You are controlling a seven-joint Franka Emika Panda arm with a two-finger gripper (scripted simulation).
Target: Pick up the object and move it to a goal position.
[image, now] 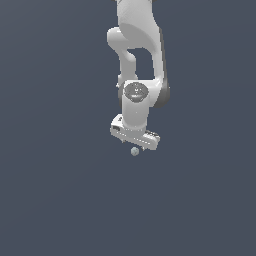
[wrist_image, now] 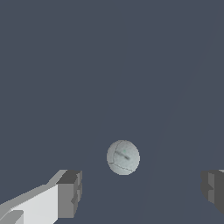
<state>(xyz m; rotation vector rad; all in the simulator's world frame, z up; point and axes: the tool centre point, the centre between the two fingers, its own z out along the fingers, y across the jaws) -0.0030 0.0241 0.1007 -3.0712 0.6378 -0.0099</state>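
My gripper (wrist_image: 140, 192) hangs with its jaws spread wide, the ball (wrist_image: 123, 157) lying between and just ahead of my fingertips (wrist_image: 70, 192), untouched. Being round, it has no long axis; faint crack-like lines mark its pale surface.

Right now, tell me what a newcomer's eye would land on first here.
The big white robot arm fills the upper centre of the exterior view against plain dark grey-blue ground. Just below its white gripper sits a tiny pale grey-blue ball, between the open dark-tipped fingers in the wrist view.
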